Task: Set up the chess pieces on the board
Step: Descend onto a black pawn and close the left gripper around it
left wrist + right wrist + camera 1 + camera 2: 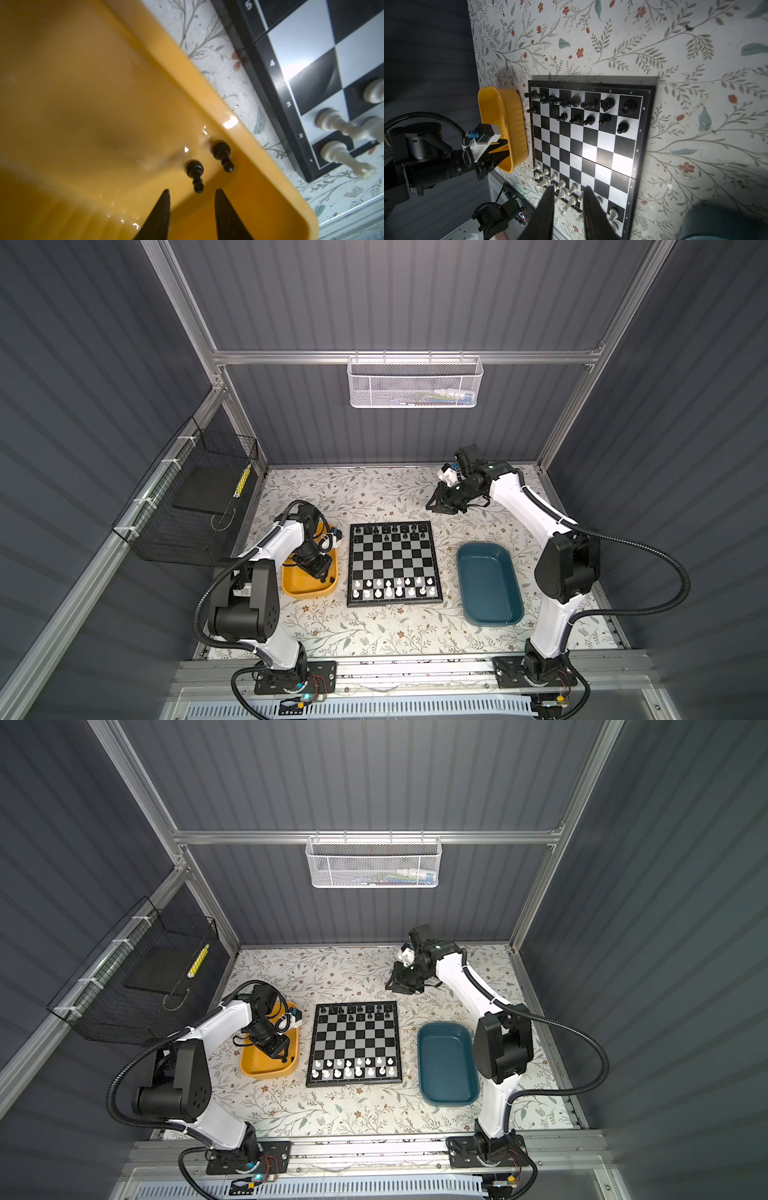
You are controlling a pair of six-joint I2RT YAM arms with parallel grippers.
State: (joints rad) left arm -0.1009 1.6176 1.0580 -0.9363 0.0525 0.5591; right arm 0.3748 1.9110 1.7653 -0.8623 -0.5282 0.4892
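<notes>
Right, the left gripper [192,197] is down inside the yellow tray [309,595], which sits on the bench just beside the board's left edge. Its jaws stand partly apart and have hold of nothing. One black pawn [195,176] stands upright just ahead of the fingertips [166,199]. A second black pawn [222,155] stands close by, tucked against the tray wall on the board side, in the tray's near corner. The board [395,560] lies square in the middle of the bench. Black pieces [390,531] are lined up along its far edge and white pieces [395,587] stand two rows deep along its near edge. Over at the back, the right gripper [568,191] hangs above the bench beyond the board's far right corner. Its jaws show a narrow gap and grip nothing. A teal tray [490,585] rests off the board's right edge.
</notes>
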